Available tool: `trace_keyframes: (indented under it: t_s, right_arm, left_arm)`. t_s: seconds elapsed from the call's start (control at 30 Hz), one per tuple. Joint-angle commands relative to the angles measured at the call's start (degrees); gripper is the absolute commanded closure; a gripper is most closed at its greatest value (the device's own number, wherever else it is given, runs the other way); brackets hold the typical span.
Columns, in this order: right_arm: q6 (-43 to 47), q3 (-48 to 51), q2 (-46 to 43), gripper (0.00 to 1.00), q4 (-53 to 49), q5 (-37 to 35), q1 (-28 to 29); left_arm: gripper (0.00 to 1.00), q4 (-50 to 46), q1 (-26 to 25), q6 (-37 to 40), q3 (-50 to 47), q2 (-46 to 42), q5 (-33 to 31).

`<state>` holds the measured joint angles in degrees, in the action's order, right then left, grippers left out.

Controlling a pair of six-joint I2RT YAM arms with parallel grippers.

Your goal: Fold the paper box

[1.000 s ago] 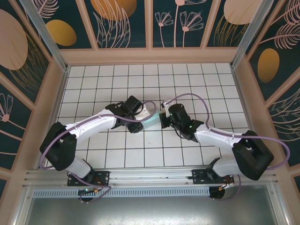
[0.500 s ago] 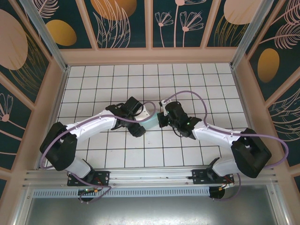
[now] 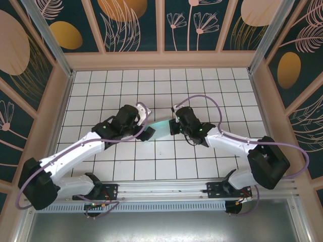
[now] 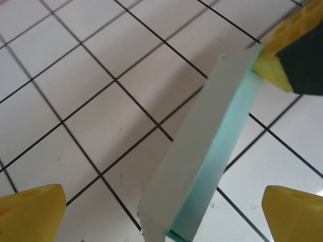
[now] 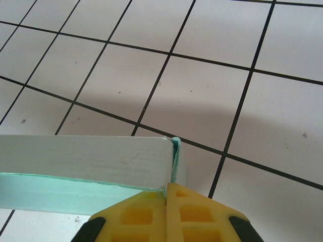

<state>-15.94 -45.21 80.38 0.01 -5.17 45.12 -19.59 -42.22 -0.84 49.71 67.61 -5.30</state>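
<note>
The paper box (image 3: 160,129) was near the middle of the top view, a pale mint strip between the two grippers, over the white tiled table (image 3: 101,85). In the left wrist view the paper box (image 4: 202,161) ran from the bottom centre to the upper right of the frame, with its grey-white face turned to the left and its mint edge to the right. It was held clear of the tiles.

The right gripper (image 3: 173,127) was closed on the right end of the box. In the right wrist view its yellow fingers (image 5: 141,214) stood pressed together at the bottom centre and pinched the card at the corner of the paper box (image 5: 81,159).

The left gripper (image 3: 146,122) was wide open. Its yellow pads (image 4: 30,212) stood in the two bottom corners of the left wrist view, and the near end of the box was between them, apart from both.
</note>
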Motion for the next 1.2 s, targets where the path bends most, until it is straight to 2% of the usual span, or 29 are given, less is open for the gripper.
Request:
trace_keyframes:
  t_s: [0.0,0.13,0.27,0.4,0.6,0.67,0.87,1.17]
  right_arm:
    - [-2.13,-2.13,1.09,1.0,-2.6,-1.69,0.49]
    - [-2.07,-2.6,1.44,1.0,-3.07,-1.42,0.49]
    - [-2.11,-2.93,1.44,1.0,-3.35,-1.68,0.49]
    - [-2.08,-3.04,1.45,1.0,-3.76,-1.76,0.49]
    - [-2.38,-2.48,1.32,1.0,-3.58,-1.69,0.49]
    - [-2.34,-2.43,1.34,1.0,-3.55,-1.77,0.49]
    - [-1.91,-2.78,1.48,1.0,-3.85,-2.28,0.49]
    - [-1.99,-3.12,2.04,1.0,-4.04,-2.48,0.49]
  left_arm:
    - [0.01,1.63,-0.1,-8.0,-2.24,-2.53,-4.94]
    - [0.02,-2.36,0.07,-10.68,-1.75,-1.83,-7.4]
    - [0.21,-5.47,0.22,-11.98,-0.36,0.75,-6.97]
    - [0.36,-8.15,0.31,-10.96,1.06,3.15,-3.78]
    - [0.61,-10.81,0.57,-10.73,2.73,5.94,-4.29]
    - [0.66,-10.77,0.58,-11.26,3.38,6.02,-4.04]
    - [0.69,-14.16,0.61,-13.78,5.66,7.81,-4.08]
    - [0.75,-14.99,0.56,-13.44,5.68,7.49,-3.36]
